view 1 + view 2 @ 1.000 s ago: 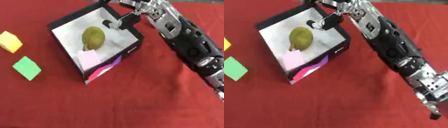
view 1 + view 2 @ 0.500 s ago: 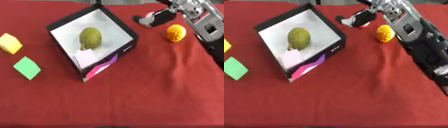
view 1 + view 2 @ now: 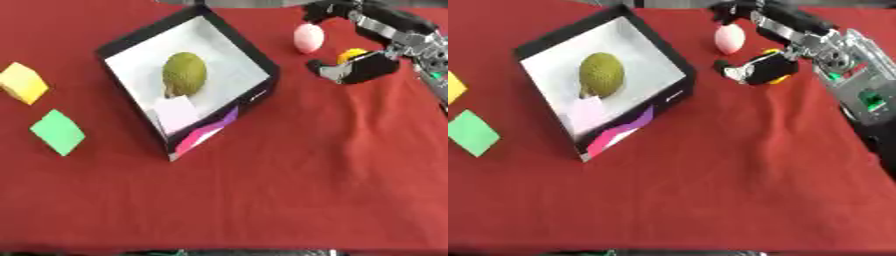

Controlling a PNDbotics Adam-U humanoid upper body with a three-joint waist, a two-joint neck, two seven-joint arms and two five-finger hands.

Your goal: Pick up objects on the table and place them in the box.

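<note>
Left of the counter [image 3: 262, 200]: yellow block [image 3: 24, 82] and green block [image 3: 58, 131], apart from the box [image 3: 254, 57], which holds a green fruit [image 3: 185, 73]. We note the right hand [image 3: 363, 67], fingers open over the orange ball [image 3: 353, 53]; pink egg [image 3: 308, 37] just left. Left hand unseen.

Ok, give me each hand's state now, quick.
Right hand: over the orange object; its fingers are open.
Left hand: not in view.
</note>
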